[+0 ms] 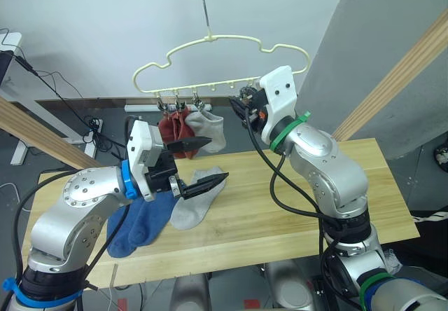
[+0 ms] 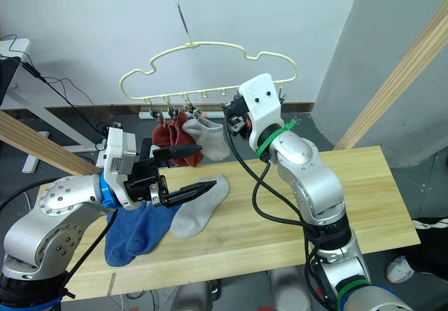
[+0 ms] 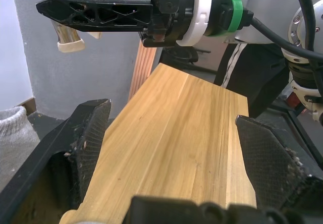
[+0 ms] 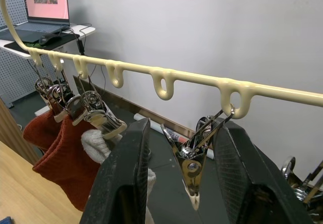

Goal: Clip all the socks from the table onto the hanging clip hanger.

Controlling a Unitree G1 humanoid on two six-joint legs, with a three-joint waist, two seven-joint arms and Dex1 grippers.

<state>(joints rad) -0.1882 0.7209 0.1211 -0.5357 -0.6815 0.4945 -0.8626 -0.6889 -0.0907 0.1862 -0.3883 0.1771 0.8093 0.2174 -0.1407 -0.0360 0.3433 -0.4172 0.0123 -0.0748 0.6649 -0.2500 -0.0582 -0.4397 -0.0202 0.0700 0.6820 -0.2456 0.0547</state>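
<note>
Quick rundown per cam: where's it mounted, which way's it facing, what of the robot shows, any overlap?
Head stereo pair: looks forward and down at pale wooden table, pale-yellow wire clip hanger; both arms show.
Left wrist: looks along open left gripper over the table, toward the right gripper.
Right wrist: closing right gripper straddles a metal clip.
Shared: hanger, rust-red socks.

The left end effector (image 1: 201, 162) sits at about 9 o'clock, arm bent, its black fingers spread wide and pointing toward 3 o'clock. The right end effector (image 1: 241, 108) is raised near 12 o'clock, forearm angled upward, fingers parted.
</note>
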